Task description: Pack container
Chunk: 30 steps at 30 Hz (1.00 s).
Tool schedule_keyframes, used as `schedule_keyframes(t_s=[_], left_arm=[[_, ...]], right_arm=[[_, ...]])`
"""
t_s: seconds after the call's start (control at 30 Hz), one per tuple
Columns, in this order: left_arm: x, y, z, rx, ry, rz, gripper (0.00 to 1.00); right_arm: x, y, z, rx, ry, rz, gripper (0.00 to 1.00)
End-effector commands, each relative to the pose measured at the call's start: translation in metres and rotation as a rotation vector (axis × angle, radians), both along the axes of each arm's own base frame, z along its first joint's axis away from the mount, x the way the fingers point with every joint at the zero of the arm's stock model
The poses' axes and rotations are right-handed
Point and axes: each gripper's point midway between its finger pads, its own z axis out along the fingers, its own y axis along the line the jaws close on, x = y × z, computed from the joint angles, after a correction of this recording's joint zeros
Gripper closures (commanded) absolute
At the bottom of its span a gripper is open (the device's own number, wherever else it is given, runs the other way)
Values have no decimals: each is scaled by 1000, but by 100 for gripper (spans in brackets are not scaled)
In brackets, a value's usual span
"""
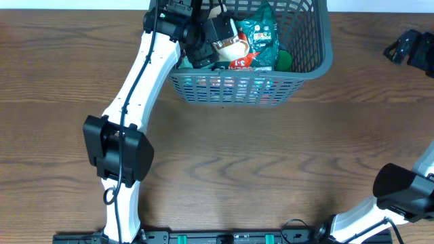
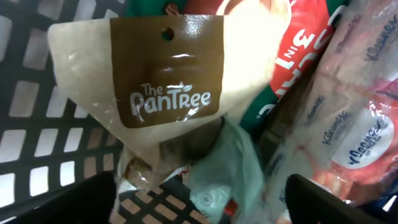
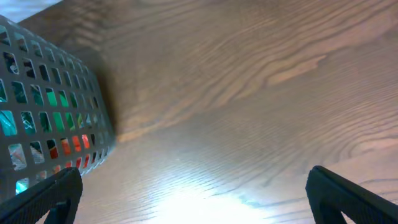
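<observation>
Found left gripper point(image 2: 199, 202) spread wide, empty, over Pantree packet point(image 2: 165, 74) in container point(image 1: 319, 47); right gripper point(image 3: 193, 199) likewise parted, empty. Could snag crowded packets point(image 2: 354, 140) lifting out.

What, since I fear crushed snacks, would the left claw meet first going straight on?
Most likely the pale PanTree packet with the brown label, lying in the container straight ahead of the left claw; its depth is unclear.
</observation>
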Motion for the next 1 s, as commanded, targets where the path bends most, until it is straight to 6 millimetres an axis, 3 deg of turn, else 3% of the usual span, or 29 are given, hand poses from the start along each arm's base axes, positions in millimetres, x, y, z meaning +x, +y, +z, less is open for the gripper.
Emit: schedule_keyframes(t_s=[0.0,0.13,0.27,0.47,0.6,0.73,0.87,0.97], left_arm=[[-1,7,72,-74,-150,48,7],[2,42,146,-125,-329,206,1],[-15,98,179,-201,-325,467,1],[-72,181,188,-308,-167,834,1],[-105,213,196,-328,-148,949,1],[-134,219,202,-334,-153,974,1],[-161,219,195,-334,-153,973,1],[-178,219,181,-344,-170,969,2]], right_arm=[[3,2,-4,-2,11,18,1],[5,1,-3,-7,1,18,1],[11,-1,1,-26,-25,32,1],[50,15,24,-95,-182,153,1],[63,46,38,-99,-245,230,1],[58,78,54,-110,-279,292,1],[31,97,70,-125,-269,290,1],[10,99,76,-156,-243,278,1]])
